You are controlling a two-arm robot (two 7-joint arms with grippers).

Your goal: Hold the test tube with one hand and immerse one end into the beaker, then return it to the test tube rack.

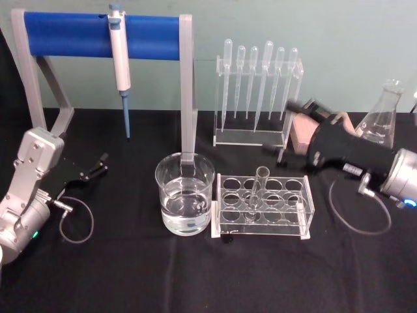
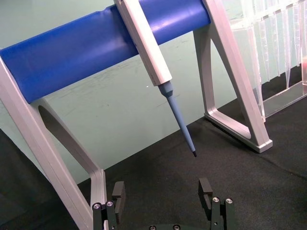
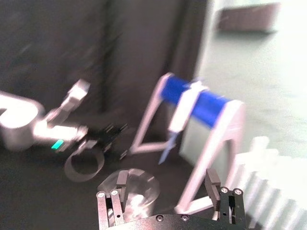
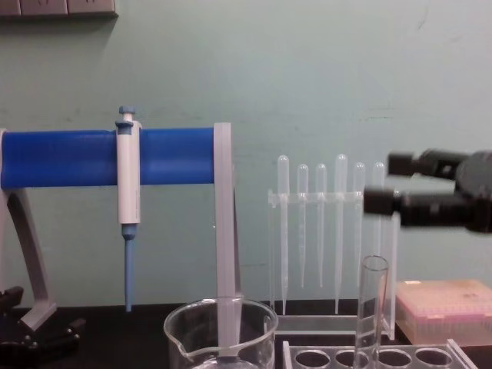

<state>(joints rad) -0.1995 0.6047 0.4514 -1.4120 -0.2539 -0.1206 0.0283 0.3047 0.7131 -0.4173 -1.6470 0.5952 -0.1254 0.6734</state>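
head view: one tube (image 1: pixel 258 193), one beaker (image 1: pixel 185 193), one rack (image 1: pixel 262 207), six pipettes (image 1: pixel 259 83) in a clear stand (image 1: pixel 251 135), one micropipette (image 1: pixel 120 62) on a blue bar (image 1: pixel 98 35), one flask (image 1: pixel 380 120), one pink box (image 1: pixel 303 134)
tube: upright in the rack, just right of the beaker
beaker: on the black table (image 1: pixel 130 274), holding clear liquid
left gripper (image 1: pixel 95 167): low at the table's left, jaws spread, empty
right gripper (image 1: pixel 296 127): raised behind the rack, near the stand, jaws spread, empty
writing: none readable
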